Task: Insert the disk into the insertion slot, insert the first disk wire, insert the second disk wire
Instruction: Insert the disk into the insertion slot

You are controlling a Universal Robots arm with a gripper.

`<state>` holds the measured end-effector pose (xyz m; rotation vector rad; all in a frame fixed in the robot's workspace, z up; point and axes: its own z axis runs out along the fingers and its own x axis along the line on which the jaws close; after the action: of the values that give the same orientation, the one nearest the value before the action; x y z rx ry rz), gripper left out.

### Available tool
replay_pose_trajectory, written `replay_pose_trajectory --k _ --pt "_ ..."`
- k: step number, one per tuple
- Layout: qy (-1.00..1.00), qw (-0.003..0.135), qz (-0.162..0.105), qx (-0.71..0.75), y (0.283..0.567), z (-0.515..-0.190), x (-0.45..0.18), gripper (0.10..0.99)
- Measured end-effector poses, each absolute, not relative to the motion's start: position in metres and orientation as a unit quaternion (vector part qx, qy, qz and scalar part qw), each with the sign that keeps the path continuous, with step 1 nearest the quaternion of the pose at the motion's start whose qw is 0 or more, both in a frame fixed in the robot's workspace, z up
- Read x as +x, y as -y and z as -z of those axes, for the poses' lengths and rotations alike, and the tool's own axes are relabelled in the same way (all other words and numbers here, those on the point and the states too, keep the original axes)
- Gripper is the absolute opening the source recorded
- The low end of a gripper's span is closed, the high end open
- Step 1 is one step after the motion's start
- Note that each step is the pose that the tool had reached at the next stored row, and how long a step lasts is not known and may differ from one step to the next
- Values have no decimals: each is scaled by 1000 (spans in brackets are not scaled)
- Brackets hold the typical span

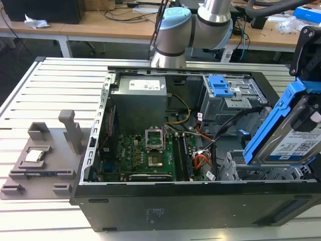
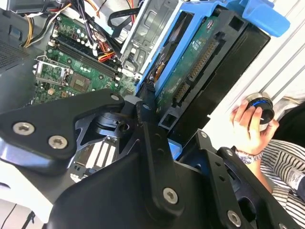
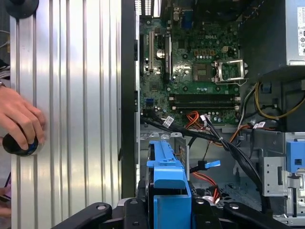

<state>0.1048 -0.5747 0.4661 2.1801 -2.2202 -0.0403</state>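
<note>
The disk [image 1: 293,148], silver-grey with a white label in a bright blue carrier frame, hangs tilted over the open computer case at the exterior view's right. My gripper [image 1: 310,95] is shut on its upper end. The disk's lower edge sits just above the insertion slot [image 1: 235,169], a grey perforated cage in the case's near right corner. In the second wrist view the black fingers [image 2: 148,125] clamp the disk [image 2: 200,62], whose green circuit side shows, beside the slot [image 2: 147,33]. The first wrist view has the blue carrier [image 3: 167,183] edge-on above the gripper [image 3: 167,212].
A larger grey bay with a blue latch [image 1: 223,88] stands behind the slot. Loose orange and black wires [image 1: 203,159] lie beside the motherboard [image 1: 145,155]. A person's hand [image 3: 19,119] rests on a round black-and-blue knob on the slatted table [image 1: 45,90]. A grey fixture [image 1: 42,155] stands at the left.
</note>
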Motion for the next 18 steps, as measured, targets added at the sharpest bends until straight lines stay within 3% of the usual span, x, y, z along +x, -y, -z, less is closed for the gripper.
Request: replay_pose_trajectory --k 18 --pt "713 15 13 701 557 -461 108 361"
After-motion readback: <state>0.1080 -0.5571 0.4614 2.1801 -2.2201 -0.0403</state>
